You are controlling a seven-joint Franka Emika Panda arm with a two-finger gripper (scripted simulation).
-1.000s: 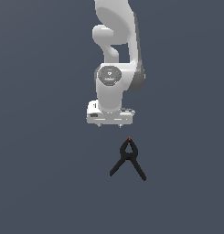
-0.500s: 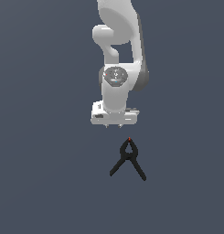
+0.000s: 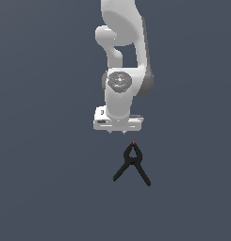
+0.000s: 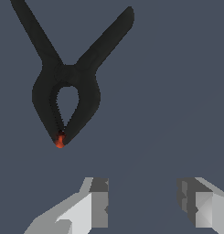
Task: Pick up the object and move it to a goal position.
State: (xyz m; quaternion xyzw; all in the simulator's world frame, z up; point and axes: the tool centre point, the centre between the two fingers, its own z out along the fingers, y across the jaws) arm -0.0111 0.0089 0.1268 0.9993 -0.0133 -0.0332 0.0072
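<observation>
The object, a small black spring clamp [image 3: 131, 163] shaped like an inverted V with a tiny red tip at its looped head, lies flat on the grey floor. It fills much of the wrist view [image 4: 67, 87]. My gripper [image 3: 118, 132] hangs just beyond the clamp's red tip, slightly toward the exterior view's left, and does not touch it. In the wrist view the two fingers [image 4: 98, 201] stand apart with bare floor between them, so the gripper [image 4: 143, 203] is open and empty.
The white arm [image 3: 124, 56] rises behind the gripper. Plain dark grey floor [image 3: 46, 188] surrounds the clamp on all sides.
The gripper has shifted slightly toward the exterior view's right and a little lower, closer to the clamp's head. The clamp has not moved.
</observation>
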